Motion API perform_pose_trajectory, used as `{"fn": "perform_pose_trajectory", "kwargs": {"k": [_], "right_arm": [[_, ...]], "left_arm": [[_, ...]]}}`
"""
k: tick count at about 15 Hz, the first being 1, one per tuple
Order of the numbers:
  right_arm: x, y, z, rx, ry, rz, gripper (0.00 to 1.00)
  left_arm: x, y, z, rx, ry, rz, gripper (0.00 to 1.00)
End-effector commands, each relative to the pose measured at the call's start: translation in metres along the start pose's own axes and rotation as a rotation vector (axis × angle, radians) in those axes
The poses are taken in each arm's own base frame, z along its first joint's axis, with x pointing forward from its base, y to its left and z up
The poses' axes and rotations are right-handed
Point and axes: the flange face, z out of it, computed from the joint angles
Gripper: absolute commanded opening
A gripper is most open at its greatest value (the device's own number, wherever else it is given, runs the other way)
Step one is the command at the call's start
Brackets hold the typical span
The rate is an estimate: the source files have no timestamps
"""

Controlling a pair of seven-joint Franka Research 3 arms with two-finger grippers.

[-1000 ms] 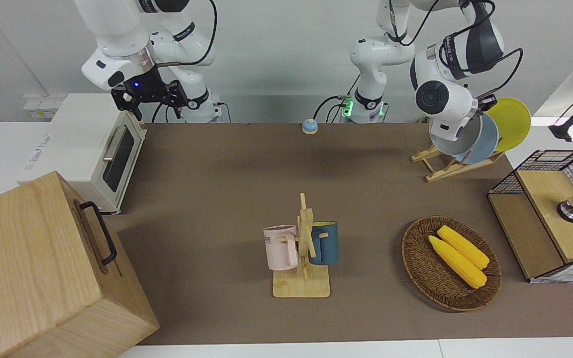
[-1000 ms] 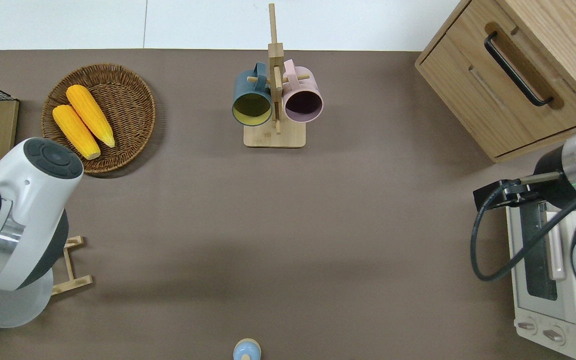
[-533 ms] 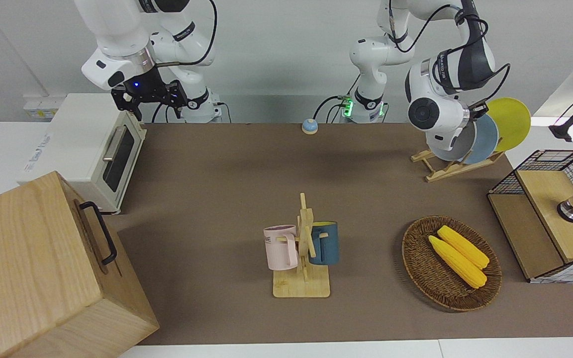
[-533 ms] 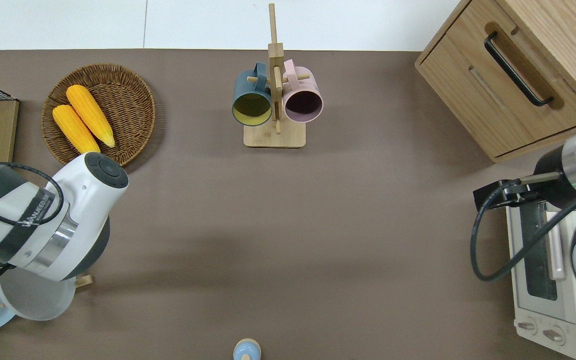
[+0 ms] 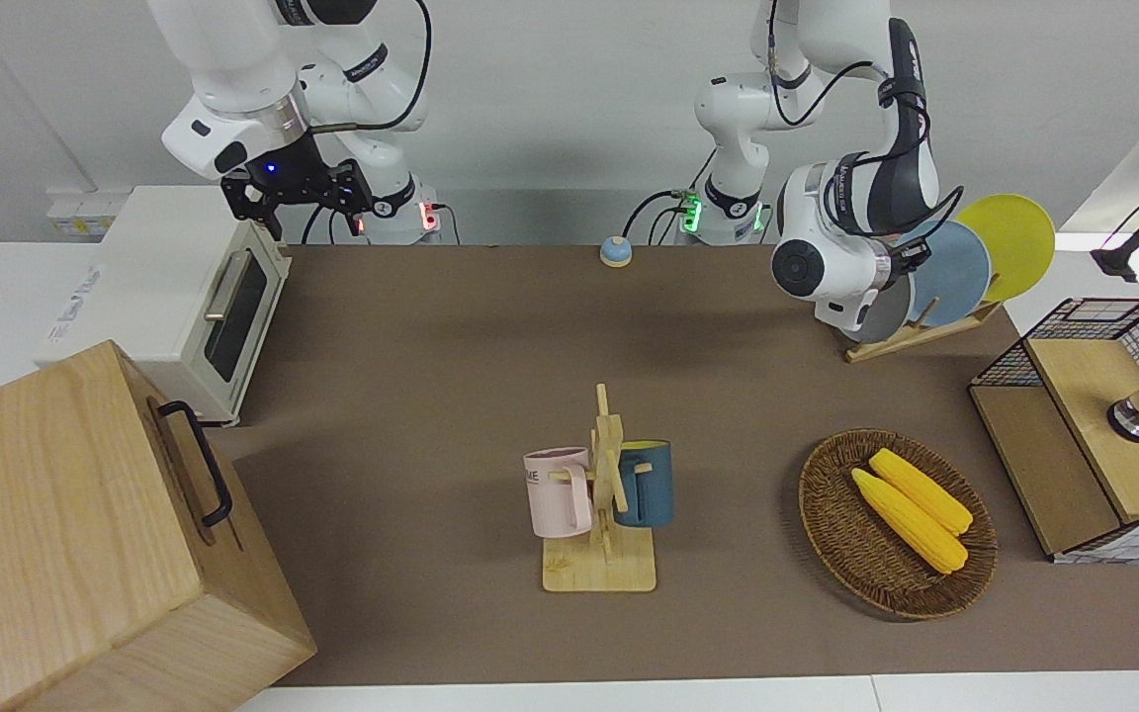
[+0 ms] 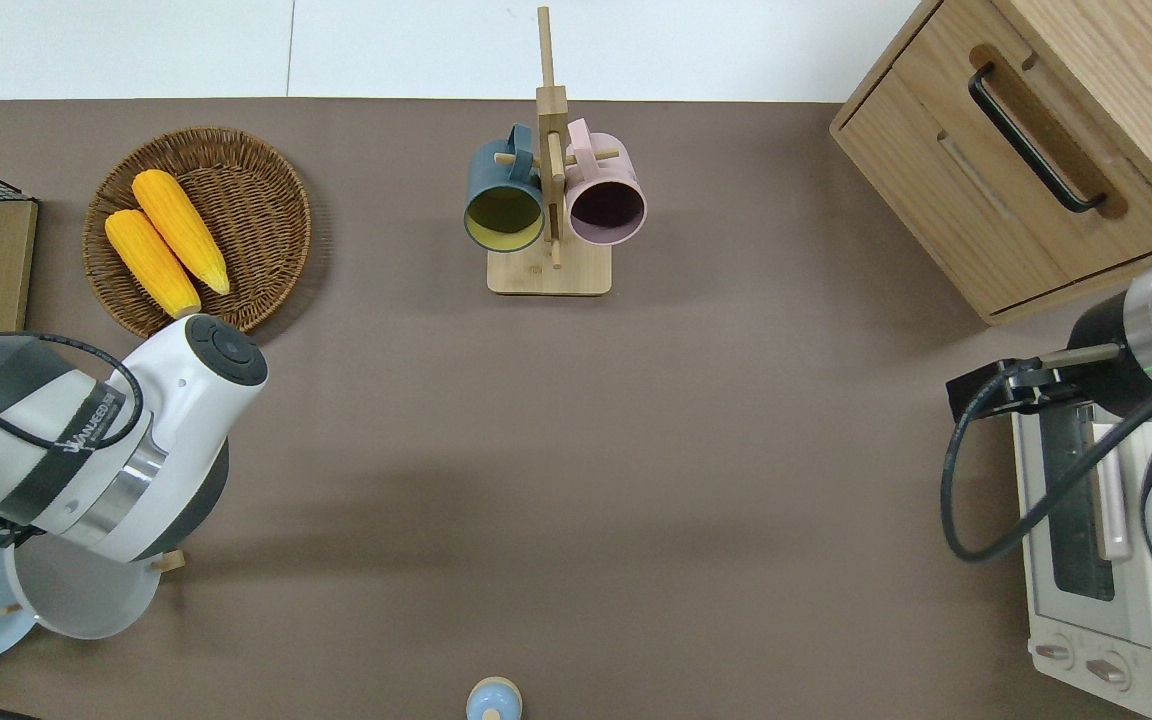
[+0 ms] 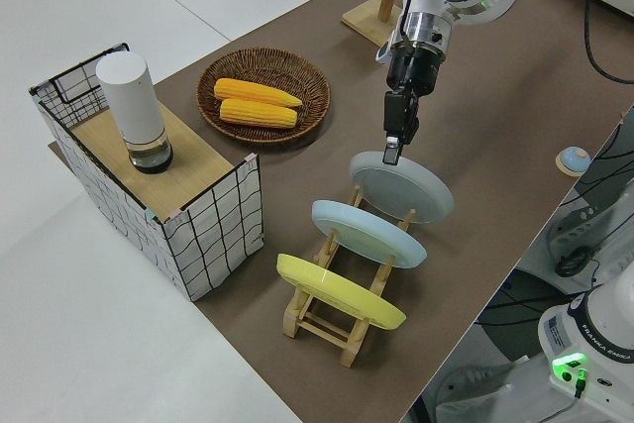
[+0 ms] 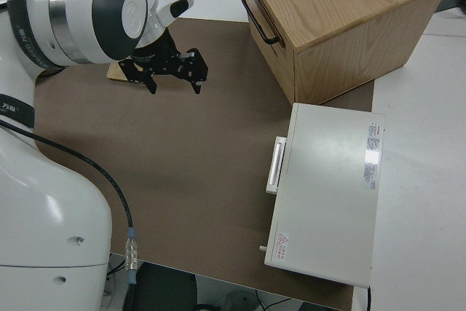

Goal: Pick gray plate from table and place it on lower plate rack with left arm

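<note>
The black two-finger gripper of the white left arm (image 7: 394,146) points mostly sideways, tilted a little down, at the top rim of the round pale gray plate (image 7: 401,186), its fingers narrow and closed on that rim. The gray plate stands tilted in the small light-wood rack of slanted rails and pegs (image 7: 328,319), in the slot at the end of the row nearest the middle of the dull brown table (image 5: 451,326). Its face is plain and faintly bluish, with a shallow raised rim, and it leans the same way as its neighbours. Three plates sit in the rack: the gray one, a sky-blue round plate (image 7: 368,232) just beside it, and a yellow round plate (image 7: 339,290) at the other end. The rack stands toward the left arm's end of the table, nearer to the robots than the round woven basket (image 5: 896,524), which holds two yellow corn cobs (image 5: 911,507). A wooden mug stand (image 5: 605,504) carries two mugs, one pink (image 5: 559,490) and one dark blue (image 5: 645,483). The right arm is parked, its black gripper (image 8: 173,71) with fingers spread wide and holding nothing.
</note>
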Motion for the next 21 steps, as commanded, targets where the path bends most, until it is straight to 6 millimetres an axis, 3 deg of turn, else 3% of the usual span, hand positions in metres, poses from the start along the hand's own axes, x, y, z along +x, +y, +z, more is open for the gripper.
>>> {"fn": "perform_pose_trajectory", "kwargs": {"k": [1,2,3,10,13,17,21], "right_arm": [[-0.002,0.002,-0.003,-0.006,-0.001,0.015,0.983],[-0.002,0.002,-0.003,-0.006,-0.001,0.015,0.983],[-0.002,0.002,-0.003,-0.006,-0.001,0.015,0.983],[-0.002,0.002,-0.003,-0.007,-0.003,0.015,0.983],[-0.002,0.002,-0.003,-0.006,-0.001,0.015,0.983],[-0.002,0.002,-0.002,-0.007,-0.004,0.015,0.983],[-0.002,0.003,-0.003,-0.006,-0.001,0.017,0.983]], "left_arm": [[0.002,0.006,0.005,-0.014,0.007,0.017,0.64],[0.002,0.006,0.005,-0.014,0.007,0.017,0.96],[0.002,0.005,0.004,-0.016,0.007,0.013,0.98],[-0.002,-0.001,-0.002,-0.068,-0.005,0.001,0.98],[-0.008,-0.02,-0.022,-0.171,0.001,0.036,0.99],[-0.018,-0.06,-0.059,-0.382,0.035,0.071,0.99],[-0.023,-0.078,-0.082,-0.623,0.04,0.075,0.99]]}}
